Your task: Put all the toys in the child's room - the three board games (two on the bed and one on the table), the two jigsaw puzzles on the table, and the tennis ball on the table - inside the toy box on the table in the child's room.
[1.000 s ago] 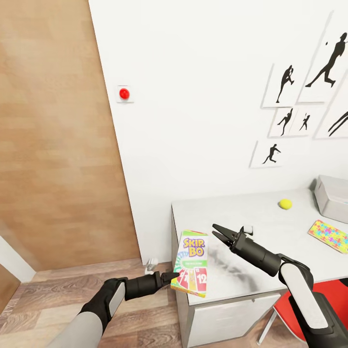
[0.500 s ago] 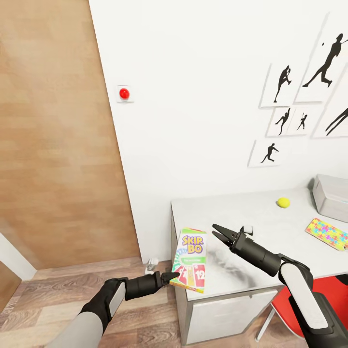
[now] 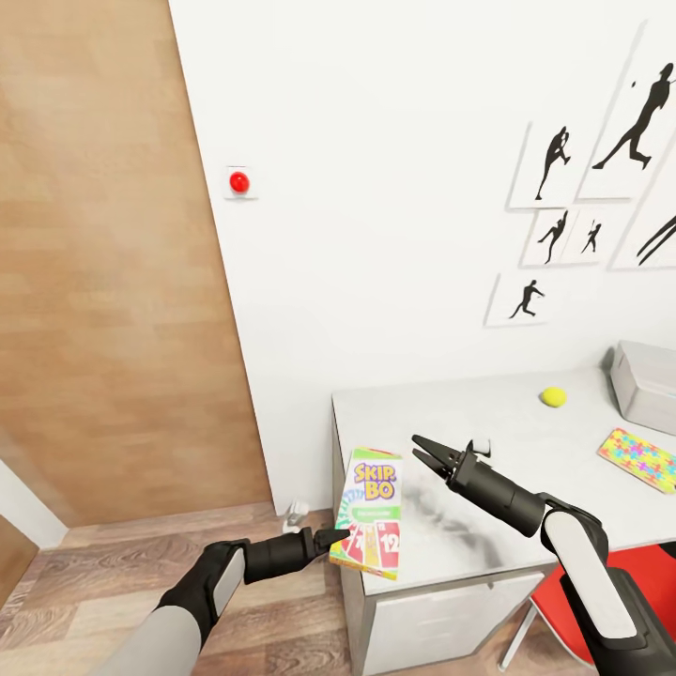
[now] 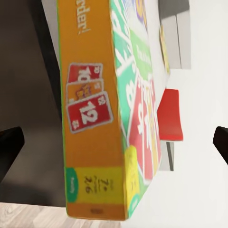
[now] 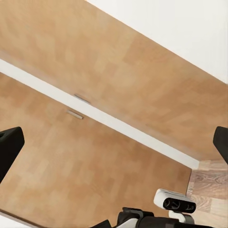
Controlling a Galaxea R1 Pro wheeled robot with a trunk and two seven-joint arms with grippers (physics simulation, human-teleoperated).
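The green-yellow-red Skip-Bo board game [image 3: 372, 510] lies on the front left corner of the table [image 3: 469, 413], its near end overhanging the edge. My left gripper [image 3: 335, 539] is at that overhanging end. In the left wrist view the box [image 4: 95, 109] sits between the widely spread fingers [image 4: 9, 147], so the gripper is open. My right gripper [image 3: 424, 452] hovers open over the table just right of the box, holding nothing. Farther right are the tennis ball [image 3: 554, 397], one jigsaw puzzle [image 3: 638, 458] and the grey toy box [image 3: 646, 383], cut off by the view's edge.
A wooden door [image 3: 103, 282] fills the left, with a red button [image 3: 239, 182] on the white wall beside it. White drawers [image 3: 441, 610] sit under the table and a red chair [image 3: 573, 601] stands at its front right. A small white camera sits on my left wrist.
The Skip-Bo box has stayed still at the table corner. Both arms have hardly moved, and the view wobbled a little.
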